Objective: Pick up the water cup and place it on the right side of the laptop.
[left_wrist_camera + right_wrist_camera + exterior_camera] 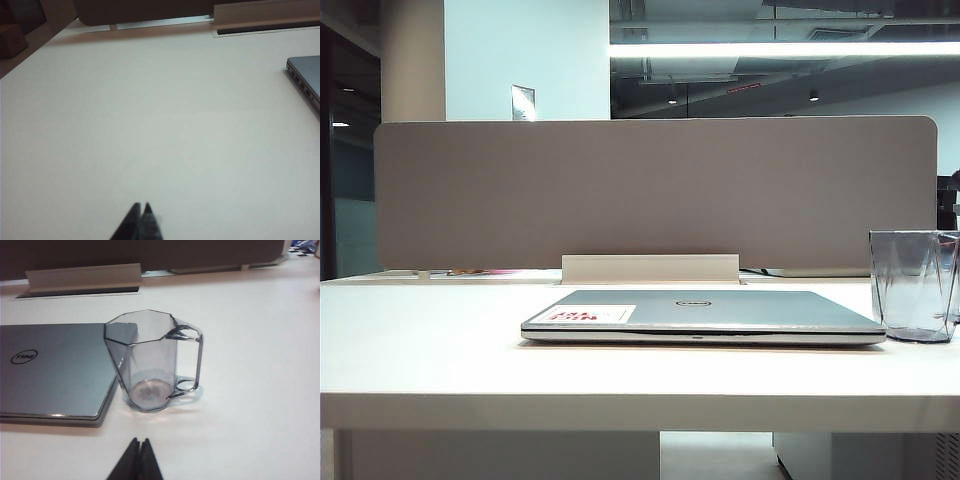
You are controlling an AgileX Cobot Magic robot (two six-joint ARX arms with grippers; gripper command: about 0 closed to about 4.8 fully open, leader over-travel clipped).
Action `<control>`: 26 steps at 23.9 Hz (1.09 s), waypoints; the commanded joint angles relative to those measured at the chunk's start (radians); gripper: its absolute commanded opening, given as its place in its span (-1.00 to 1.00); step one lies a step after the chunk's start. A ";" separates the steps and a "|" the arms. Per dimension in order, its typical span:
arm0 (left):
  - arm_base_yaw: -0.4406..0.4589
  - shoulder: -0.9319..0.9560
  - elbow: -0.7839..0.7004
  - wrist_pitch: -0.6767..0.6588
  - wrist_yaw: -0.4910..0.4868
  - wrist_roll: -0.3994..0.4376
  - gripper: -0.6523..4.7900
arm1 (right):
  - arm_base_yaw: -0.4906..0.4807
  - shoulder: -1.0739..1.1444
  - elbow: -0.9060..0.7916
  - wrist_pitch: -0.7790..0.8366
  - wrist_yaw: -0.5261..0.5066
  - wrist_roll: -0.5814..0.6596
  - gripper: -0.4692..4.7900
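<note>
Hovering clenched over the bare surface [150, 125], the left end effector [141, 210] grasps nothing; the right end effector [139, 444], also clenched, faces the upright water cup [150, 362] standing just beside the laptop [55, 370], on its right.

"Dell" oval logo on the laptop [55, 370] lid — red lettering on its white sticker [591, 314] unreadable

**Clear plastic, brushed metal, matt desk**

Just beyond the shut right pincer [139, 441], the water cup [147, 360] is clear tinted plastic, glossy and faceted. Beside it, the laptop [55, 370] has a smooth satin metal lid. The desk [150, 125] under the shut left pincer [141, 206] looks matt and smooth.
</note>
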 commanded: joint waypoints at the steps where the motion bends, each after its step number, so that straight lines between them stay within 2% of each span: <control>1: -0.001 0.001 0.003 0.000 0.005 0.002 -0.77 | -0.001 -0.002 -0.006 0.048 0.008 -0.029 -0.82; 26: -0.001 0.001 0.003 0.000 0.005 0.002 -0.77 | -0.001 -0.002 -0.006 0.071 0.015 -0.032 -0.82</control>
